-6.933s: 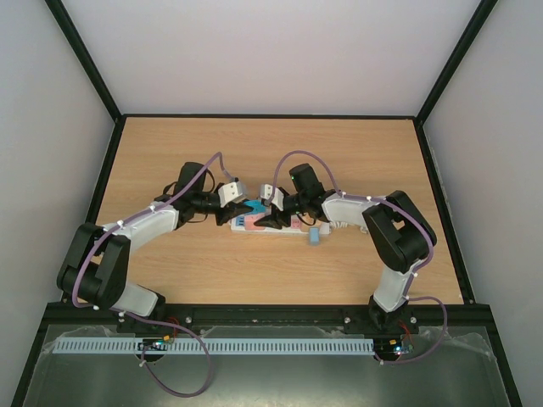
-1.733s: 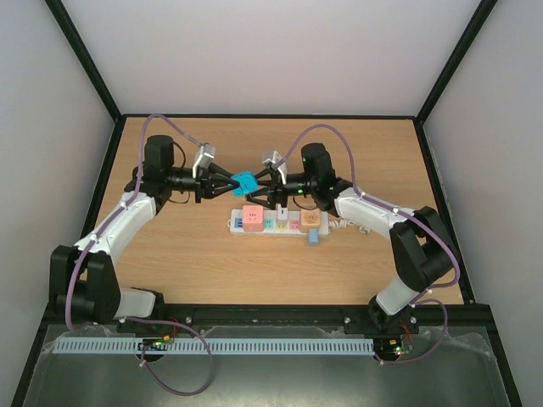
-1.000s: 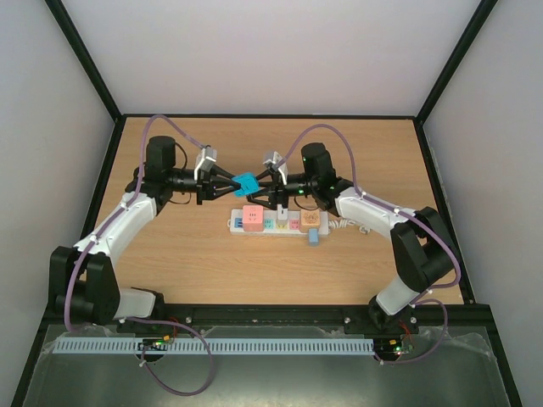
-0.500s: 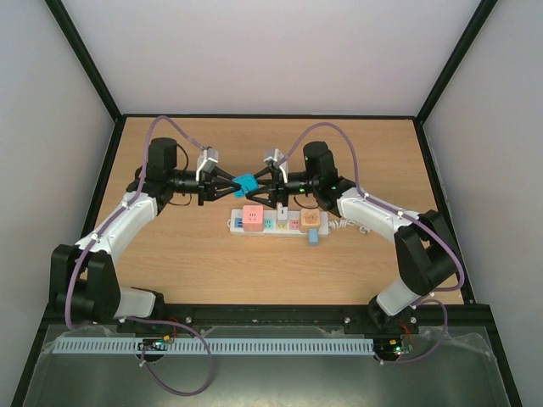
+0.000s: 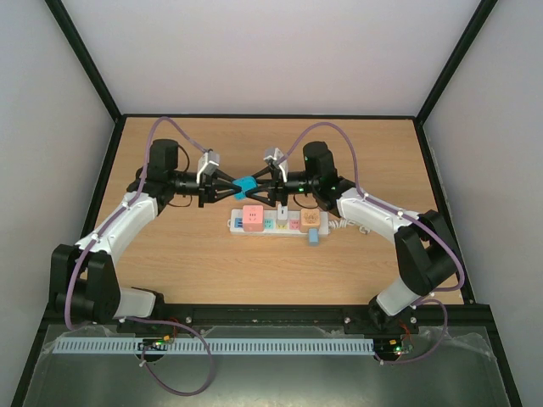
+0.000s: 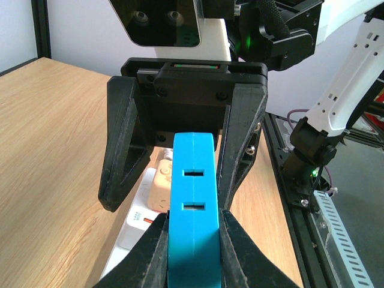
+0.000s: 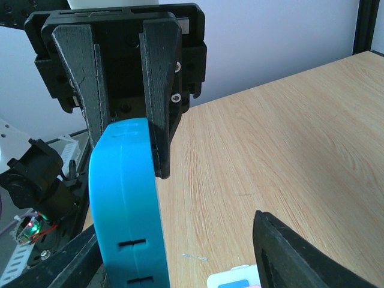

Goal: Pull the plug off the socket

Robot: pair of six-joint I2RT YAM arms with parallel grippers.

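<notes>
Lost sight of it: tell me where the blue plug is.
Top view, centre: the blue plug is held in the air by the left arm's fingers, just beyond the power strip, with the right arm's fingers straddling it.

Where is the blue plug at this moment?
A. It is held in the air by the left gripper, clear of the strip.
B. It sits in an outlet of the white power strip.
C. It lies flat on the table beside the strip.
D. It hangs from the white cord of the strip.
A: the left gripper is clamped on both sides of the blue plug, which is in the air and apart from the socket.
</notes>
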